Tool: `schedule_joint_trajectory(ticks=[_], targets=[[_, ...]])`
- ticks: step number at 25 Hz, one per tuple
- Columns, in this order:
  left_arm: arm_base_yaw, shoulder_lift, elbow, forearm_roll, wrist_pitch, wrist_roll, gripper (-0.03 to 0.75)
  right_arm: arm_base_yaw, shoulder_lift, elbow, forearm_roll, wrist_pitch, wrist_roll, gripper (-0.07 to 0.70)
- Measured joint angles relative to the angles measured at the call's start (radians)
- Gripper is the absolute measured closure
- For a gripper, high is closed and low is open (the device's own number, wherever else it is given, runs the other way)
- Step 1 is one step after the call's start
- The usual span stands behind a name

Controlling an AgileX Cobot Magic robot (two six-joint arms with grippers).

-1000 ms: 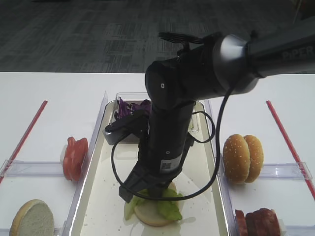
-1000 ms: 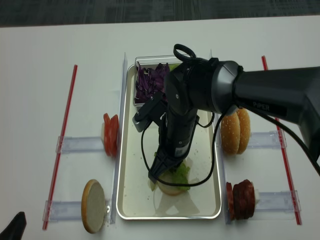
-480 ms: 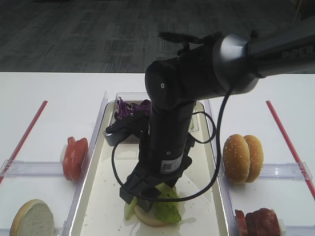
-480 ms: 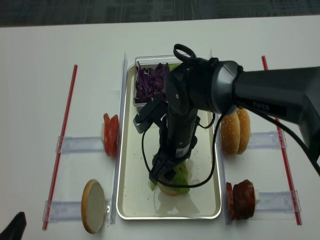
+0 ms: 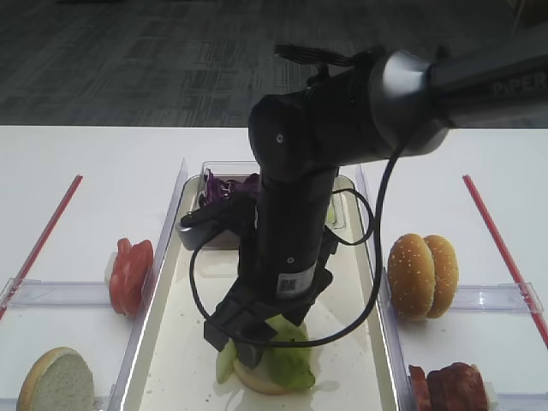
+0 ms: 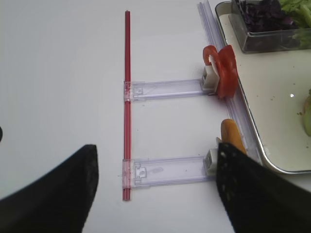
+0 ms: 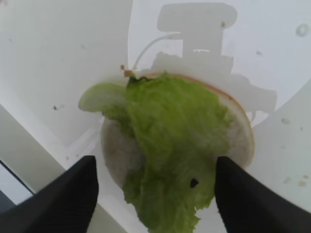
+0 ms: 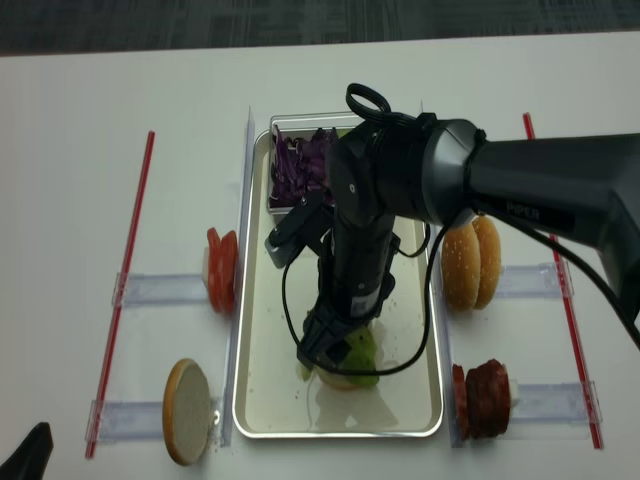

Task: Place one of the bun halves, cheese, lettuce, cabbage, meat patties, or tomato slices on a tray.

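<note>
Right gripper points down over the tray, jaws spread wide and holding nothing; in the right wrist view its two dark fingertips stand either side of the lettuce with a gap to it on both sides. Lettuce lies on a pale bun half flat on the tray floor, leaf draped over most of the bun face and hanging past its near edge. From the high views the same lettuce and bun sit at the near end of the tray, just under the arm's wrist. Cabbage is in a clear box at the tray's far end. Tomato slices stand on edge on the bench just left of the tray, another bun half nearer on that side. Sesame bun halves and meat patties stand right of the tray. Left gripper hangs over the bench left of the tray, jaws wide apart, empty.
</note>
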Motion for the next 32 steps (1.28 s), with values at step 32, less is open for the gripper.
schedule_joint_trajectory(ticks=[32], targets=[[0.000,0.000,0.000,0.000,0.000,0.000,0.244,0.004,-0.003,-0.378,-0.006,0.248,0.127,0.102]])
